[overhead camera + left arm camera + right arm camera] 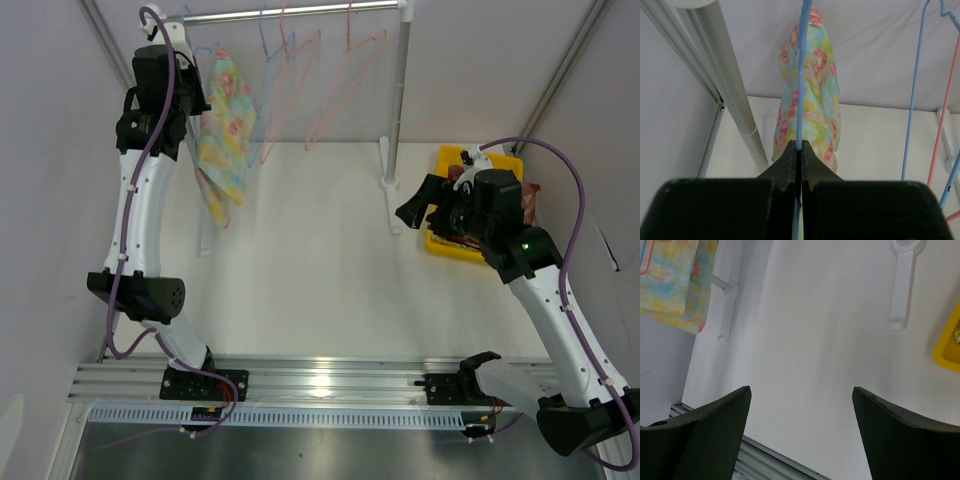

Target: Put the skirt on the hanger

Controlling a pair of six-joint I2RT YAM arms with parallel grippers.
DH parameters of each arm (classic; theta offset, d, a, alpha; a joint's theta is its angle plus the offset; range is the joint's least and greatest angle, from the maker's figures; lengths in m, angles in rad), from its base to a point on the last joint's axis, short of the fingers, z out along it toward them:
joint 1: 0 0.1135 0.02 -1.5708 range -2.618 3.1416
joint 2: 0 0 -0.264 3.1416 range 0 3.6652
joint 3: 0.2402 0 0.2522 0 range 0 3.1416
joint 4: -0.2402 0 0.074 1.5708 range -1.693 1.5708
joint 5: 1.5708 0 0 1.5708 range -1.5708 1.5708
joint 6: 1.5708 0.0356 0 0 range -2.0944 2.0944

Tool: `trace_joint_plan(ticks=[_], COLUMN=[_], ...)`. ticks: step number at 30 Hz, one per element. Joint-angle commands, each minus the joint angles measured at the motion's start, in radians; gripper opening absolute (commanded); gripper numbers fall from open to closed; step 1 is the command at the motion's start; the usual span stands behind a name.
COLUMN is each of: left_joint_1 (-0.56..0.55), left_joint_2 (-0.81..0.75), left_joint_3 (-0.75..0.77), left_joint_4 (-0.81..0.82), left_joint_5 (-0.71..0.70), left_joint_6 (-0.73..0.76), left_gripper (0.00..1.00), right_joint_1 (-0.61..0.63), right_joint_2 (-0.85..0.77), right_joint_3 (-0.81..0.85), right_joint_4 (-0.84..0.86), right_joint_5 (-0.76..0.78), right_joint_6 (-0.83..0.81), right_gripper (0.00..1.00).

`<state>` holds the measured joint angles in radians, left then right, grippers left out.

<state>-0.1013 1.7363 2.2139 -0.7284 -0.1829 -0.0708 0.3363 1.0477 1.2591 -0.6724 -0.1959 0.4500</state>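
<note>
skirt (225, 130) hangs long-axis down on the blue hanger (802, 75) at the rail's (300, 12) left end, just beyond the left gripper (800, 150), which is clamped on that hanger's wire, while the right gripper (800, 390) gapes wide, well apart.

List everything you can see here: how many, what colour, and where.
skirt: one, pastel floral, hanging at the rail's left end
hanger: one, blue, in front of the skirt
spare hangers: a few, blue and pink, on the rail right of the skirt
rail: one, silver on white posts, far side of the table
bin: one, yellow, table's right side
cloth: dark red, in the bin
table: one, white
left hand: black, shut on the hanger
right hand: black, open, above the table beside the bin
</note>
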Motion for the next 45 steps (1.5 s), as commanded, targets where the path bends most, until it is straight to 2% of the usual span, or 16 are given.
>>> trace_joint_plan(ticks=[1,4,5,6,9,13,15,19,20,24,28,33,39,45], left_joint_1=[0.018,0.023,0.025,0.025,0.025,0.025,0.023,0.023,0.023,0.023,0.023,0.015,-0.038,-0.083], left_joint_2=[-0.038,-0.053,-0.063,-0.066,-0.083,-0.136,-0.188,-0.268,-0.283,-0.375,-0.457,-0.541,-0.661,-0.724], left_joint_3=[0.003,-0.005,-0.003,0.000,0.000,-0.011,-0.075,-0.125,-0.138,-0.180,-0.243,-0.330,-0.437,-0.532], left_joint_4=[0.076,0.081,0.083,0.078,0.066,0.057,0.061,0.058,0.055,0.046,0.057,0.079,0.092,0.093], left_joint_5=[-0.015,0.017,0.023,0.032,0.069,0.094,0.100,0.144,0.166,0.204,0.209,0.290,0.342,0.347], left_joint_6=[-0.011,-0.011,-0.009,-0.012,-0.024,-0.043,-0.040,-0.026,-0.027,-0.029,-0.024,-0.061,-0.084,-0.079], left_gripper=[0.01,0.13,0.18,0.28,0.42,0.45,0.55,0.59,0.69,0.70,0.72,0.72,0.71,0.72], right_joint_1=[-0.005,-0.003,-0.003,-0.005,-0.006,-0.010,-0.019,-0.022,-0.025,-0.083,-0.163,-0.247,-0.267,-0.270], right_joint_2=[-0.018,-0.017,-0.015,-0.012,-0.008,-0.008,-0.008,0.006,0.012,0.054,0.165,0.351,0.575,0.794], right_joint_3=[0.008,0.005,0.006,0.008,0.013,0.016,0.011,0.008,0.010,0.023,0.056,0.146,0.262,0.413], right_joint_4=[-0.001,-0.001,-0.001,-0.004,-0.007,-0.009,-0.007,-0.003,-0.004,-0.015,-0.018,-0.041,-0.012,-0.033], right_joint_5=[0.013,0.023,0.026,0.029,0.036,0.050,0.049,0.075,0.082,0.102,0.135,0.283,0.363,0.360], right_joint_6=[-0.022,-0.024,-0.024,-0.025,-0.030,-0.039,-0.039,-0.036,-0.037,-0.039,-0.050,-0.082,-0.080,-0.076], right_gripper=[0.90,0.90,0.90,0.90,0.90,0.91,0.91,0.91,0.91,0.92,0.91,0.88,0.86,0.84])
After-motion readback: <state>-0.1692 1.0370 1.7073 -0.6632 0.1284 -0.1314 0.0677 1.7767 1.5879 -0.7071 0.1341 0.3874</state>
